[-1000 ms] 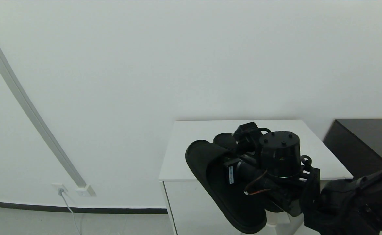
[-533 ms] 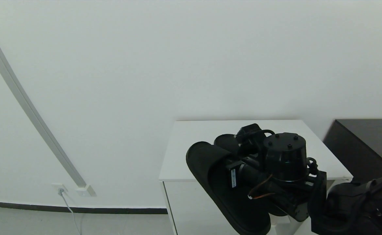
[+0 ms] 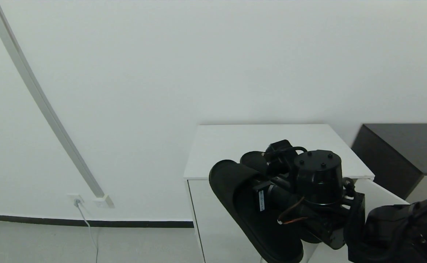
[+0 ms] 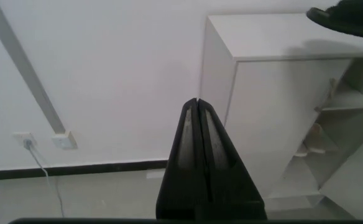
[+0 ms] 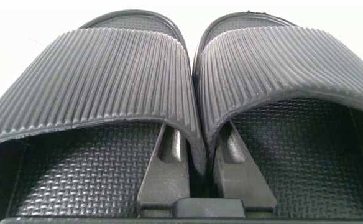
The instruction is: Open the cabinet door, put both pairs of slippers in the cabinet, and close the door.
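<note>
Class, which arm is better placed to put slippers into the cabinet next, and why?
Right. The right gripper holds both slippers in front of the open cabinet; the left gripper is shut and empty.

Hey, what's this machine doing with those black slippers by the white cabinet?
The robot's right tool is holding a pair of black slippers together, one finger inside each, pinching their inner sides. It holds them in the air in front of the white cabinet, whose door is already open, so the shelves inside show. The left tool is shut and empty, away from the slippers. The slippers are not yet in the cabinet.
</note>
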Motion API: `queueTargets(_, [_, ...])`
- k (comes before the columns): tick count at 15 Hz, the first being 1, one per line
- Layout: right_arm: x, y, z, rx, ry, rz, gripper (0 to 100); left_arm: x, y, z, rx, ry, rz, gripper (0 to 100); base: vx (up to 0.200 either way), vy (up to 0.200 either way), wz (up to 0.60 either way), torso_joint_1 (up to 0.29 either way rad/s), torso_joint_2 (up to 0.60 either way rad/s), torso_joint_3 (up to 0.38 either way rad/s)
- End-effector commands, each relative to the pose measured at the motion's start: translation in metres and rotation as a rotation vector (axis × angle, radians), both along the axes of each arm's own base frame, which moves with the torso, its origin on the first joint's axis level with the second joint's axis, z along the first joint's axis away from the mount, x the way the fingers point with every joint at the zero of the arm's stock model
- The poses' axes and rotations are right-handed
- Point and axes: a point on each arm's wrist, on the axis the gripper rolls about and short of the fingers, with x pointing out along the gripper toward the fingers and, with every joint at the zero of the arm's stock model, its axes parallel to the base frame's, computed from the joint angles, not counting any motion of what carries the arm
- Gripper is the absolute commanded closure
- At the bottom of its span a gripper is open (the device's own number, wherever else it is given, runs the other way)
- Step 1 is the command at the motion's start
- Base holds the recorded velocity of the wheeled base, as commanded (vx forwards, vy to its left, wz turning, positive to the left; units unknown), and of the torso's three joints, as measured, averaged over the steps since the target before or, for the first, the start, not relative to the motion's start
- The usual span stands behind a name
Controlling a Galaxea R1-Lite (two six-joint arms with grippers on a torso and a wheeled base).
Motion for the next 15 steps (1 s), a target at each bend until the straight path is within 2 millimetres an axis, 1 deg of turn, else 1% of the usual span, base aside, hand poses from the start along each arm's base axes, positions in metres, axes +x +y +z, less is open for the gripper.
queueTargets(1, [-0.001, 0.000, -0.002, -0.005, 0.006, 0.002, 100, 0.000, 0.000, 0.000, 0.000, -0.001, 0.000, 100, -0.200, 0.000, 0.00, 0.002, 0.01, 0.002])
queueTargets(2, [-0.001, 0.000, -0.003, -0.008, 0.008, 0.000, 100, 0.000, 0.000, 0.000, 0.000, -0.001, 0.000, 100, -0.200, 0.000, 0.00, 0.002, 0.00, 0.002])
queueTargets(7, [-0.001, -0.001, -0.004, -0.014, 0.009, 0.002, 100, 0.000, 0.000, 0.000, -0.002, -0.001, 0.001, 100, 0.000, 0.000, 0.00, 0.000, 0.00, 0.000])
queueTargets(9, [-0.001, -0.001, -0.009, -0.025, 0.020, 0.004, 100, 0.000, 0.000, 0.000, 0.000, -0.001, 0.001, 100, 0.000, 0.000, 0.00, 0.000, 0.00, 0.000])
queueTargets(10, [0.001, 0.001, -0.015, -0.037, 0.031, 0.002, 100, 0.000, 0.000, 0.000, 0.000, -0.001, 0.000, 100, 0.000, 0.000, 0.00, 0.000, 0.00, 0.000])
queueTargets(15, [0.000, 0.005, -0.011, -0.002, -0.001, 0.010, 100, 0.000, 0.000, 0.000, 0.000, -0.001, 0.000, 100, 0.000, 0.000, 0.00, 0.000, 0.00, 0.000])
